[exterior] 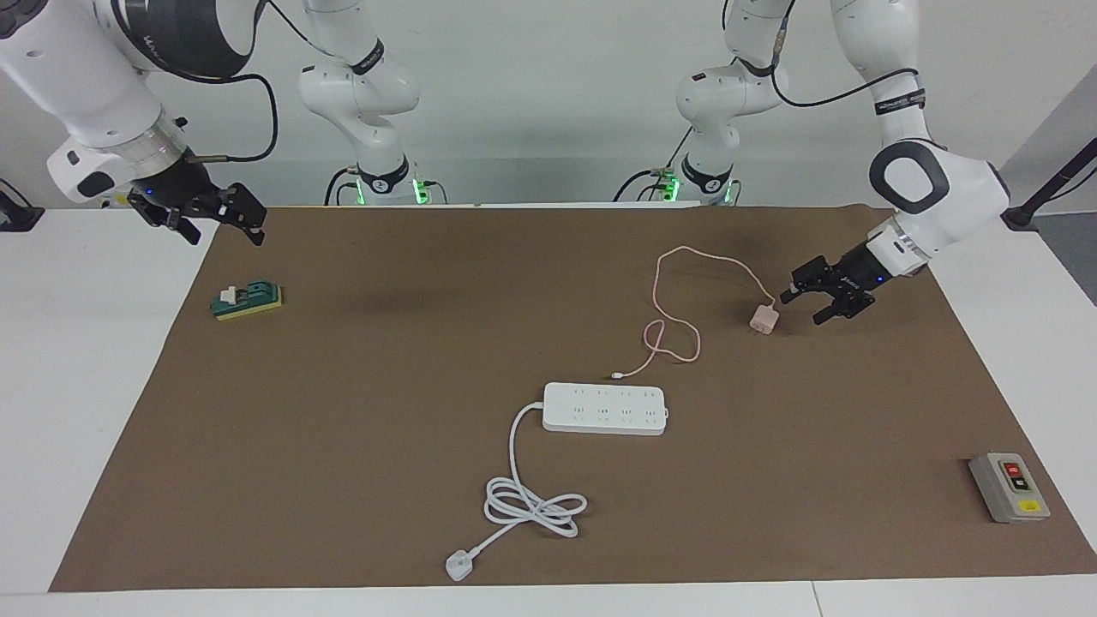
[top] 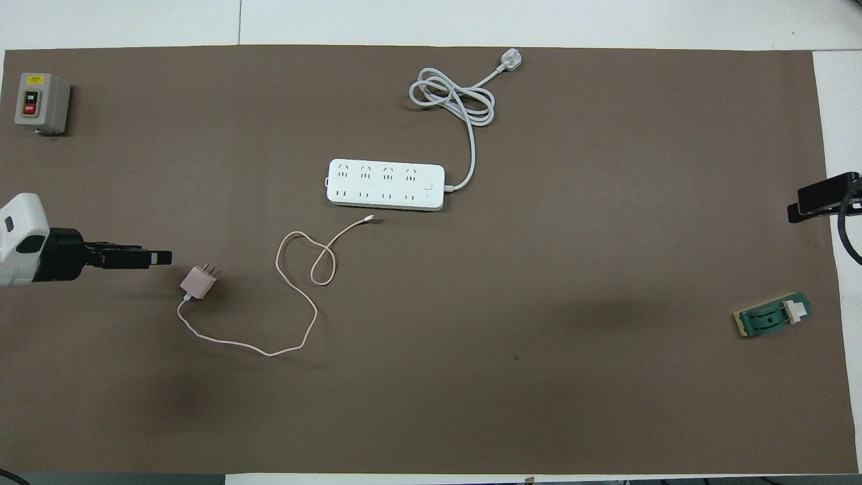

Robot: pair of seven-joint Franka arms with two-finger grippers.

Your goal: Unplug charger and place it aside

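The pale-pink charger (exterior: 764, 319) lies loose on the brown mat (exterior: 411, 480), prongs sideways, and also shows in the overhead view (top: 199, 281). Its thin pink cable (exterior: 656, 287) loops toward the white power strip (exterior: 604, 409), whose sockets are all empty. The cable's free end lies just short of the strip. My left gripper (exterior: 801, 307) is open and empty, low beside the charger toward the left arm's end of the table, with a small gap between them (top: 161, 256). My right gripper (exterior: 221, 230) is open, raised over the mat's edge at the right arm's end, waiting.
The strip's thick white cord (exterior: 531, 506) coils farther from the robots. A grey switch box (exterior: 1010, 487) stands at the left arm's end, farther out. A green block with a white part (exterior: 248, 300) lies under the right gripper's area.
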